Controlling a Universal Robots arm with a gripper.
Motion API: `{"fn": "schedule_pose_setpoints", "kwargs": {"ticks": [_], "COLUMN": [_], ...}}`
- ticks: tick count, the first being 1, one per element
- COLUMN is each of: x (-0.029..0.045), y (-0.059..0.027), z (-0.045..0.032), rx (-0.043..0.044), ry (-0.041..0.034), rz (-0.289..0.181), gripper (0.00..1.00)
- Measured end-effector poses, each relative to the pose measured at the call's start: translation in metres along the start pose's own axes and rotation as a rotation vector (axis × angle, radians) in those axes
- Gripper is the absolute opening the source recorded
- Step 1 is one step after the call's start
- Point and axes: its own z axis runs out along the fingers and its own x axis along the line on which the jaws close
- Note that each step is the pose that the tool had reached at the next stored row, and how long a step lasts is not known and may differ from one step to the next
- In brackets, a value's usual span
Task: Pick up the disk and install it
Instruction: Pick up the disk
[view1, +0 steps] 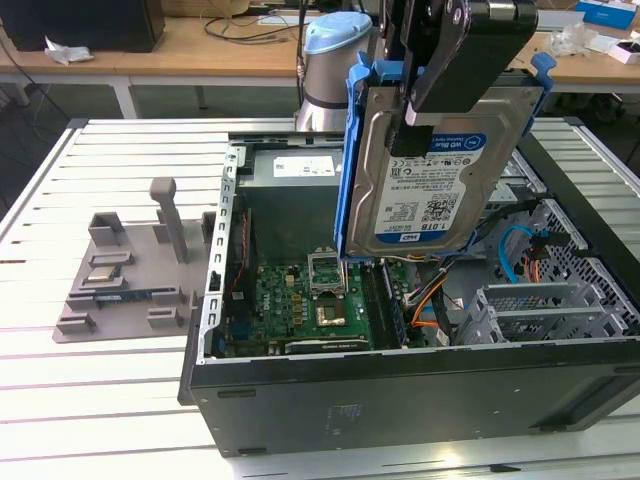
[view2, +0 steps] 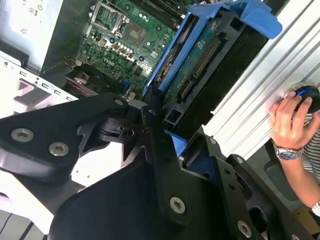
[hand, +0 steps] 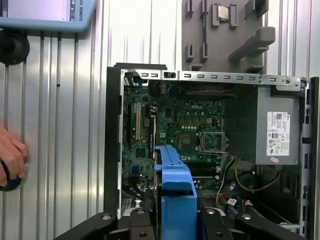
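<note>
Nearest to the lens in the second wrist view are the black links of my tool (view2: 157, 112). Between them I see the disk (view2: 200, 60), gripped on edge with its blue rails around it. So the tool is closed on the disk and carries it.

In the exterior view the disk (view1: 430, 190) hangs upright in the air with its white-and-blue label turned to the camera. One black finger (view1: 420, 100) lies across the upper part of the label. The disk is above the open computer case (view1: 215, 290), over its middle, and as far as I can tell it does not touch the case.

The case lies on its side on the slatted desk (view1: 100, 400), with the open side up. Inside it I see:
- a green motherboard (view1: 300, 310) with the processor socket (view1: 325, 270);
- a grey power-supply box (view1: 300, 170) in the corner near the arm's base;
- orange and blue cables (view1: 430, 305);
- a perforated metal drive cage (view1: 540, 310) at the exterior view's right.

Beside the case, at the exterior view's left, a grey holder (view1: 120, 280) stands on the desk with some small parts in its slots. In the second wrist view a person's hand (view2: 290, 120) rests on a small round thing on the desk, near its edge.
</note>
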Motion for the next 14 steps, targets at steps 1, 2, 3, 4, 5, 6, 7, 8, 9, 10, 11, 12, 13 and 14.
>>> {"fn": "schedule_pose_setpoints", "kwargs": {"ticks": [1,2,3,4,5,6,7,8,9,10,11,12,13,14], "x": [0.0,0.0,0.0,0.0,0.0,0.0,0.0,0.0001,0.0002,0.0002,0.0003,0.0004,0.0004,0.0005], "y": [0.0,0.0,-0.0001,-0.0001,0.0,-0.0004,-0.0011,-0.0029,-0.0046,-0.0065,-0.0093,-0.0119,-0.015,-0.0183], "z": [0.0,0.0,0.0,0.0,0.0,0.0,0.0,-0.0001,-0.0001,-0.0001,-0.0001,-0.0002,-0.0003,-0.0003], "rx": [0.0,0.0,0.0,0.0,0.0,0.0,0.0,0.0,0.0,-0.0001,0.0,0.0,-0.0001,0.0], "ry": [0.0,0.0,0.0,0.0,0.0,0.0,0.0001,0.0001,0.0,0.0001,0.0,0.0,0.0001,0.0], "rz": [0.0,0.0,0.0,0.0,0.0,0.0,0.0,0.0,0.0,0.0,0.0,0.0,0.0,0.0], "gripper": [0.37,0.37,0.37,0.37,0.37,0.37,0.37,0.37,0.37,0.37,0.37,0.37,0.37,0.37]}}
